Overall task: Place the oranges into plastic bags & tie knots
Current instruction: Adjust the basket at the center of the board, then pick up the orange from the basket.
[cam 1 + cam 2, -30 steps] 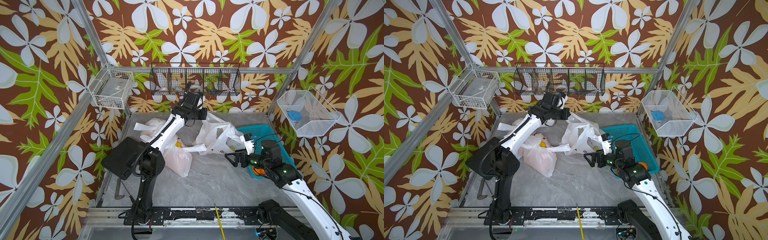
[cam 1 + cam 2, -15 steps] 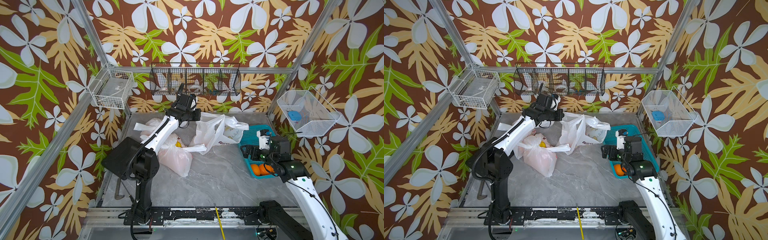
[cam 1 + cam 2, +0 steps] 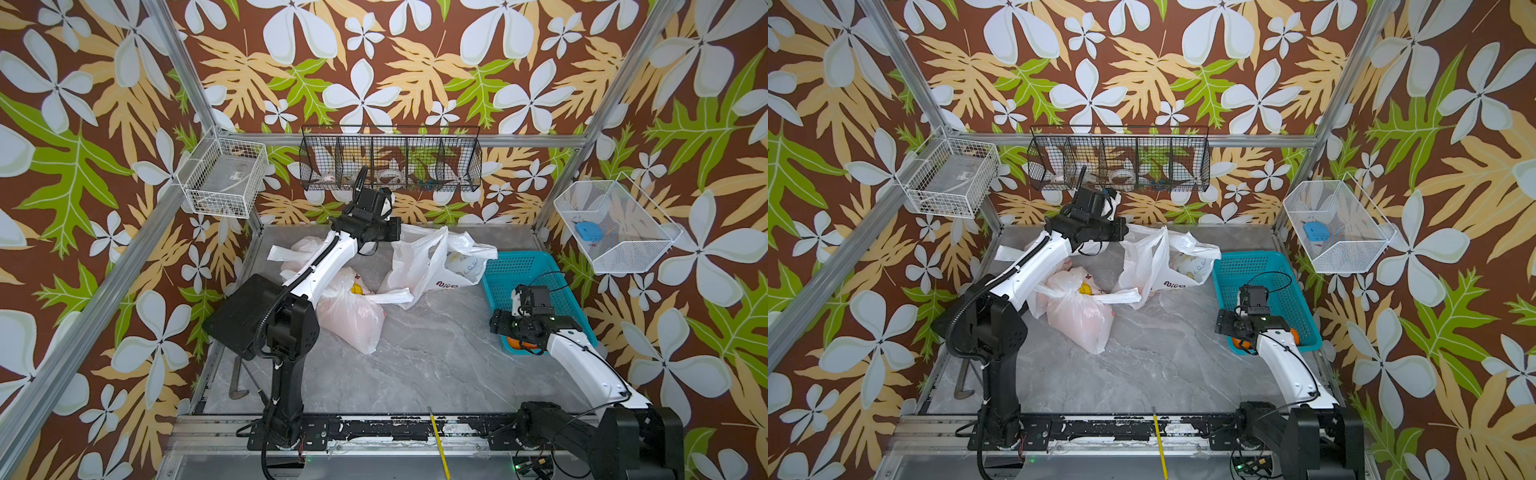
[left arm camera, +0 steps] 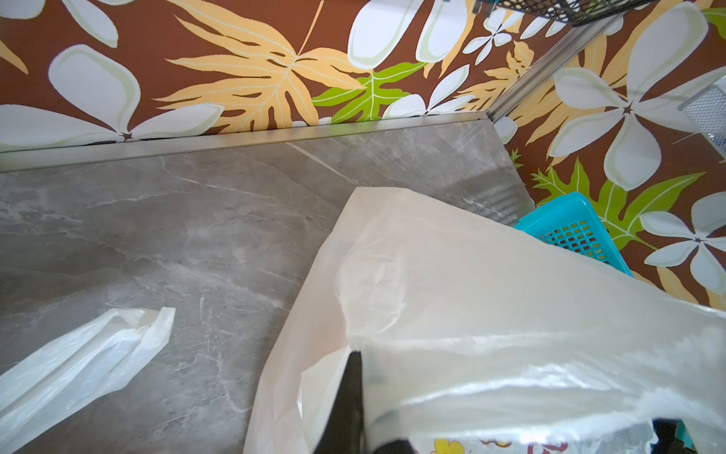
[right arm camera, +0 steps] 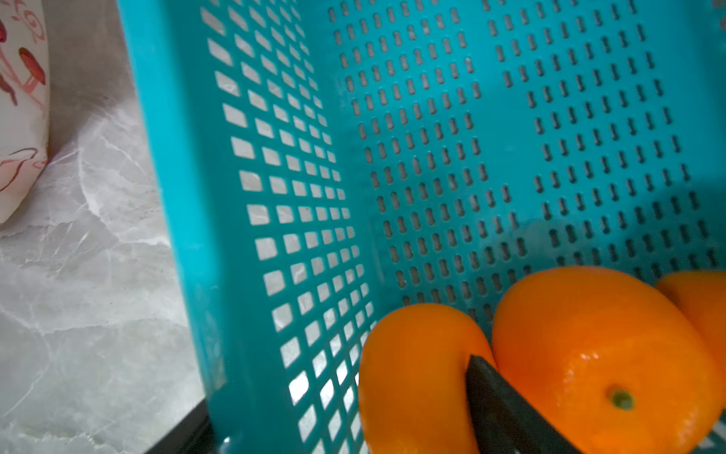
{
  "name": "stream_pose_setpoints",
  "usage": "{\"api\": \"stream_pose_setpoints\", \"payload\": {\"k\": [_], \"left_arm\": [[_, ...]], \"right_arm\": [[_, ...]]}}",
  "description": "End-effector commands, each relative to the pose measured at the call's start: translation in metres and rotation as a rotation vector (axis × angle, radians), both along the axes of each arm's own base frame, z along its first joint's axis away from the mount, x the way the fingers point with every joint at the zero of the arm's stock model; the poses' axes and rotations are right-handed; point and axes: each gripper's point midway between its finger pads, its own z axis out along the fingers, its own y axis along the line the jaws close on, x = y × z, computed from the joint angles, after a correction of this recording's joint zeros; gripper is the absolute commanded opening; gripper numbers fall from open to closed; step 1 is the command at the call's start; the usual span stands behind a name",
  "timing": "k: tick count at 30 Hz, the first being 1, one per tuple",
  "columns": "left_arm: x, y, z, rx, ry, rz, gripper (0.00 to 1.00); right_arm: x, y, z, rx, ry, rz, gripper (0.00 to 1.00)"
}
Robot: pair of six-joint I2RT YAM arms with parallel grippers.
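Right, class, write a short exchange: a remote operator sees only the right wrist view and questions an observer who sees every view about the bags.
Operator: My view is mostly oranges in the teal basket. Is a bag ready?
Observer: Yes. The left gripper is shut on an open bag, holding its edge up at the far side of the table.
Operator: Any bags done?
Observer: Two filled bags lie by the left arm, their handle strips sticking out sideways.
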Motion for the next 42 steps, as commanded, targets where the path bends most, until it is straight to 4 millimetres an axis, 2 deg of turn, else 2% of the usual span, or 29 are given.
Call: {"api": "stream_pose_setpoints", "payload": {"k": [1,4,6,9,11,13,15,20,22,24,26,28,31,35,39,42], "left_arm": [[0.001,0.0,0.007,0.0,-0.027,-0.012,0.0],[0.001,0.0,0.006,0.008,-0.029,-0.01,0.0],[0.002,-0.001,0.007,0.001,-0.031,-0.015,0.0],[0.002,-0.002,0.008,-0.004,-0.031,-0.014,0.0],[0.002,-0.002,0.008,-0.006,-0.03,-0.014,0.0],[0.001,-0.001,0.01,-0.007,-0.032,-0.016,0.0],[0.0,-0.001,0.01,-0.008,-0.032,-0.017,0.0],[0.0,-0.001,0.01,-0.005,-0.033,-0.016,0.0],[-0.001,0.0,0.011,-0.003,-0.033,-0.014,0.0],[-0.002,0.0,0.011,-0.002,-0.033,-0.014,0.0],[-0.002,0.001,0.011,-0.001,-0.033,-0.015,0.0],[-0.002,0.001,0.01,-0.001,-0.031,-0.014,0.0],[-0.002,0.001,0.01,0.001,-0.035,-0.014,0.0],[-0.002,0.001,0.01,0.001,-0.036,-0.017,0.0],[-0.001,0.0,0.01,-0.001,-0.038,-0.018,0.0],[-0.001,-0.001,0.009,-0.003,-0.036,-0.019,0.0]], "right_arm": [[-0.006,0.003,0.003,0.035,0.025,-0.019,0.81],[0.006,0.013,0.043,0.079,-0.095,0.013,0.92],[0.012,0.023,0.058,0.128,-0.142,0.048,0.94],[0.013,0.042,0.053,0.233,-0.115,0.1,0.93],[0.013,0.043,0.046,0.239,-0.09,0.094,0.91],[0.014,0.035,0.043,0.198,-0.087,0.067,0.91],[0.014,0.039,0.041,0.224,-0.086,0.074,0.91],[0.018,0.072,0.032,0.324,-0.067,0.153,0.9],[0.024,0.094,0.039,0.392,-0.084,0.22,0.88],[0.03,0.108,0.053,0.409,-0.123,0.27,0.87],[0.032,0.103,0.062,0.366,-0.147,0.259,0.88],[0.032,0.077,0.066,0.237,-0.148,0.192,0.9],[0.02,0.042,0.061,0.146,-0.116,0.087,0.9],[-0.001,0.012,0.049,0.042,-0.087,-0.013,0.85],[-0.02,0.015,0.021,0.058,0.013,-0.013,0.73],[-0.026,0.021,0.005,0.085,0.067,0.002,0.7]]}}
